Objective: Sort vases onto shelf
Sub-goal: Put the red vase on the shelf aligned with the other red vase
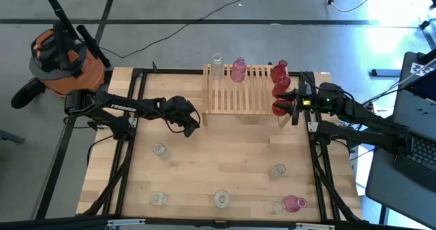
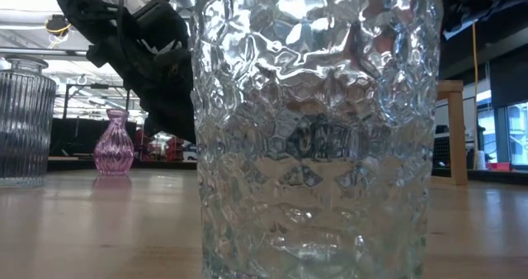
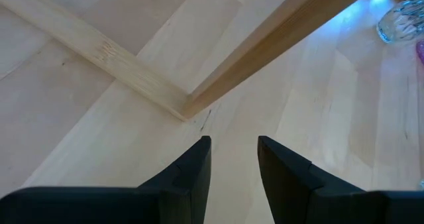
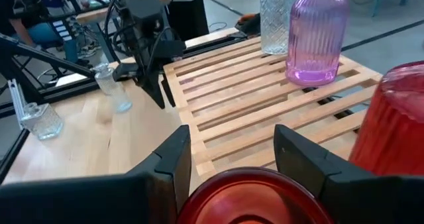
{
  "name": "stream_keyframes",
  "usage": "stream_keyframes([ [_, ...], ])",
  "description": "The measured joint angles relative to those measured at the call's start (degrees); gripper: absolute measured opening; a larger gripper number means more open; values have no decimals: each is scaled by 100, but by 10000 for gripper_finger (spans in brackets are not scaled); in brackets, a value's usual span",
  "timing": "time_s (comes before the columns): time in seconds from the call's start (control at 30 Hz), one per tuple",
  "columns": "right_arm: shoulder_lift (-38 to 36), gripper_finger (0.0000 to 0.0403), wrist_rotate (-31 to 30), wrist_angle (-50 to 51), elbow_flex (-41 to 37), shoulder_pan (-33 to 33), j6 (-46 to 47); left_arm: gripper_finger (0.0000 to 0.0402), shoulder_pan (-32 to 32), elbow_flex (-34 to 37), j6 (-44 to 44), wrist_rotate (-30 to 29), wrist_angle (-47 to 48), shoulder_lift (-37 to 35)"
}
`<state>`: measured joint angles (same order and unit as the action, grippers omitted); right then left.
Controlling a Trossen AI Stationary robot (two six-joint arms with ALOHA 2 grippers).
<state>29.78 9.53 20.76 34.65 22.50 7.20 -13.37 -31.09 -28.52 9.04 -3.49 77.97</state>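
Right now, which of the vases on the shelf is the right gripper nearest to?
The low red vase at the shelf's right front edge: the right gripper still holds it between its fingers. The other red vases stand behind it; the pink vase is farther left.

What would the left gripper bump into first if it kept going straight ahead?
Probably the light wooden slatted shelf: the left gripper, open and empty, points at its corner just ahead, though depth is hard to judge.

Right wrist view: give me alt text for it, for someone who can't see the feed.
The right gripper sits with its fingers either side of a red vase at the near edge of the slatted wooden shelf. Farther along the shelf stand a pink ribbed vase and a clear textured vase; the left gripper hangs beyond, above the table.
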Motion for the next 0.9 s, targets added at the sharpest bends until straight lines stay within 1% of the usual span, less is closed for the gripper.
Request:
stream_keyframes([
  [0.23,194,153,-2,14,2,0,-138,117,0,0,9,0,0,0],
  [0.5,205,154,-93,48,7,0,-171,117,0,0,5,0,0,0],
  [0.67,199,167,-144,45,7,0,-281,117,0,0,2,2,0,0],
  [0.83,199,156,-115,12,7,0,-317,117,0,0,0,2,0,0],
  [0.9,199,157,-97,10,7,0,-321,117,0,0,0,2,0,0],
])
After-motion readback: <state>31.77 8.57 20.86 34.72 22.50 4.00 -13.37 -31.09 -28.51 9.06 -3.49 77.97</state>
